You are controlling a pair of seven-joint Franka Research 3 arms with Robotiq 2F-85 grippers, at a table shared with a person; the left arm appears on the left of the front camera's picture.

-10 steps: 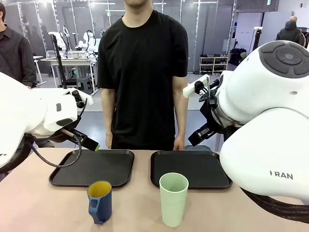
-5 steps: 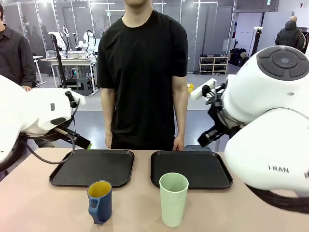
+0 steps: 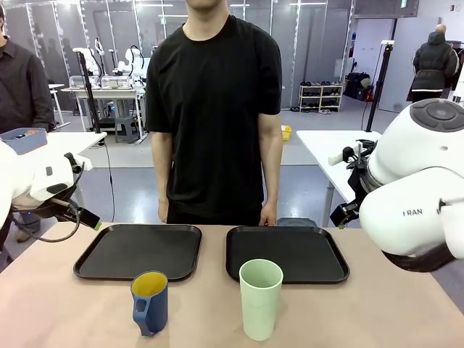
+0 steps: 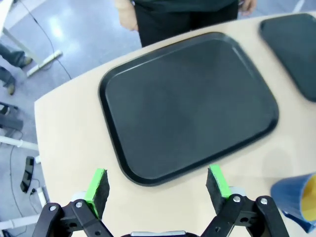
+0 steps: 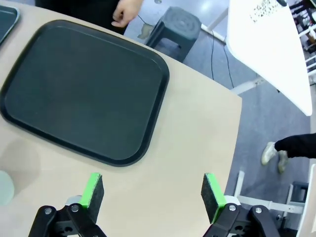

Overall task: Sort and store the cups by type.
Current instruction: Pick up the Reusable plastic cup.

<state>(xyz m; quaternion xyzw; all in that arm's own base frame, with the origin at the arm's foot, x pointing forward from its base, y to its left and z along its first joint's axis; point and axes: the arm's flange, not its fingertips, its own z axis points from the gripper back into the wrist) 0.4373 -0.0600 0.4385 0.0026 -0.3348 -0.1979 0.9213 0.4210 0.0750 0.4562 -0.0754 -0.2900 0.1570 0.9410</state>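
A: Item, left gripper (image 4: 157, 174)?
B: Mine: jaws wide, empty. Ahead of it the left tray (image 4: 187, 103); blue mug (image 4: 296, 197) off to one side, unsorted.
A: Item, right gripper (image 5: 151, 180)?
B: Wide, empty. The mint tumbler (image 3: 260, 299) is well apart from it, before the right tray (image 5: 79, 89) (one tray per type, I judge).

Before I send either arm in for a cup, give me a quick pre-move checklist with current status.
1. Left tool open, holding nothing: ok.
2. Right tool open, holding nothing: ok.
3. Blue mug upright on the table, in front of the left tray: ok.
4. Green tumbler upright, in front of the right tray: ok.
5. Both trays free to receive a cup: ok.
6. Person's hands clear of both trays: ok.
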